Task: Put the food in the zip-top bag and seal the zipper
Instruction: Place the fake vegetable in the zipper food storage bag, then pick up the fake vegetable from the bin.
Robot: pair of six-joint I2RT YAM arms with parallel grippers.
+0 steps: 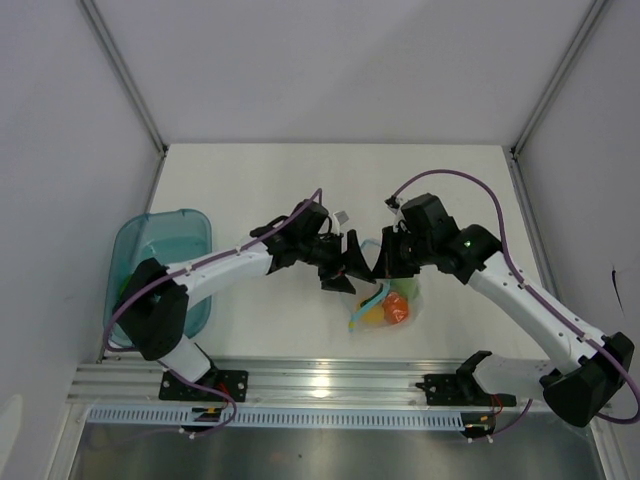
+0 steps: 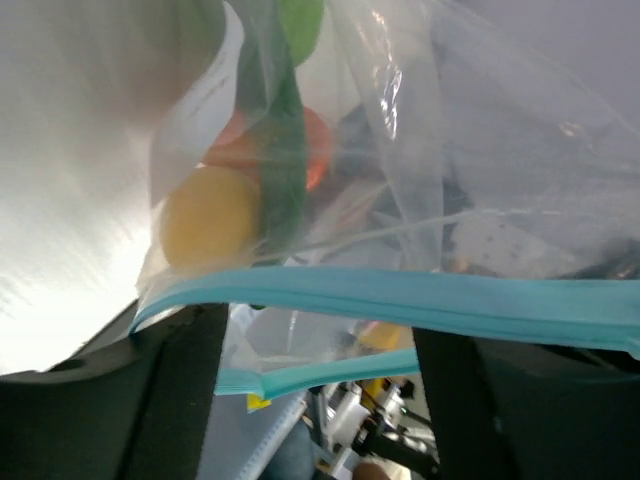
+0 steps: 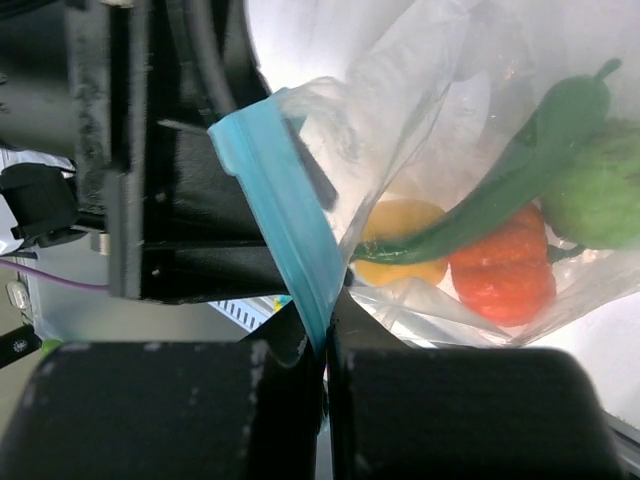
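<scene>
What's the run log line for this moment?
food in zip-top bag | right pincer shut on zipper | left pincer open | zipper unsealed

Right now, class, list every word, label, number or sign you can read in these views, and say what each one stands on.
No text can be read in any view.
The white patch on the zip-top bag: faint lines of print, too blurred to read.
The small white tag in the top view: too small to read.
The zipper: plain light blue, no lettering visible.
</scene>
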